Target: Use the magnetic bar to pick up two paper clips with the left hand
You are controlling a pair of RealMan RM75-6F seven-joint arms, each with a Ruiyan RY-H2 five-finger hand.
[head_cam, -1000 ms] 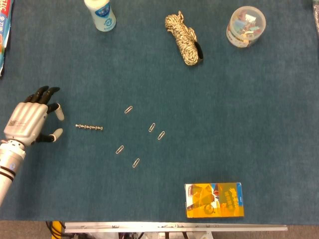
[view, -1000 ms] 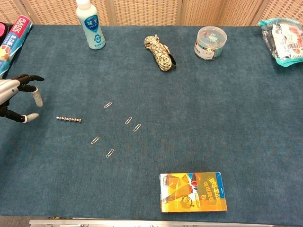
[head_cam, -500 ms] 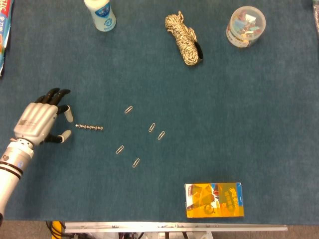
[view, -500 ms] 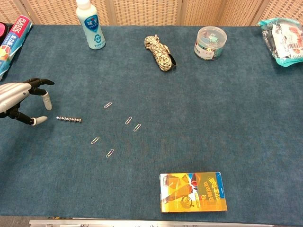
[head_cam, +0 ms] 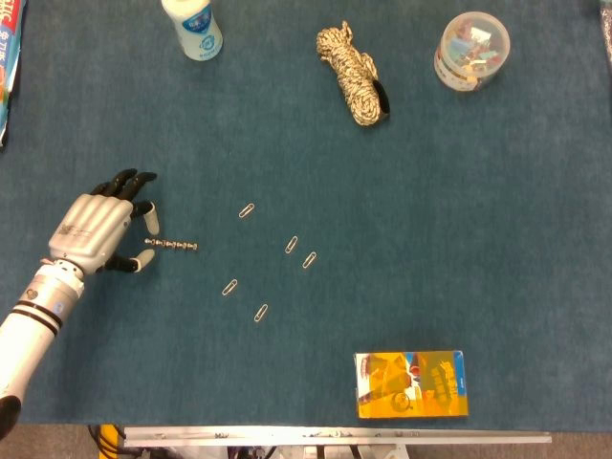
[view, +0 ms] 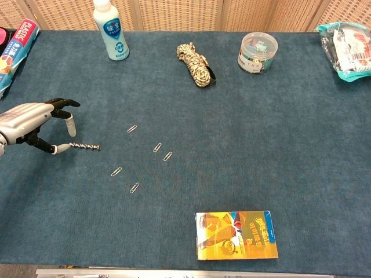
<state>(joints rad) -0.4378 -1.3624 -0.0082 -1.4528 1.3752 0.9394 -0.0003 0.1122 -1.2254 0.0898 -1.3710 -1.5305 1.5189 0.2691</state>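
The magnetic bar [head_cam: 172, 245] [view: 86, 146], a short chain of small metal beads, lies flat on the blue cloth at the left. My left hand [head_cam: 98, 229] [view: 33, 124] hovers at the bar's left end with fingers spread and nothing held; its thumb tip and a fingertip bracket that end. Several paper clips lie loose to the right of the bar, among them one at the top [head_cam: 247, 210] [view: 133, 128], a close pair [head_cam: 300, 251] [view: 162, 152], and two lower ones [head_cam: 229, 286] [head_cam: 260, 313]. My right hand shows in neither view.
At the far edge stand a white bottle [head_cam: 192, 27] [view: 110, 30], a coil of rope [head_cam: 354, 74] [view: 196, 65] and a clear tub of clips [head_cam: 471, 50] [view: 257, 52]. A yellow box [head_cam: 411, 383] [view: 236, 235] lies near the front edge. Packets sit at the far corners [view: 349, 48].
My left hand has moved right across the cloth, from well left of the magnetic bar to its left end. Bar and clips have not moved.
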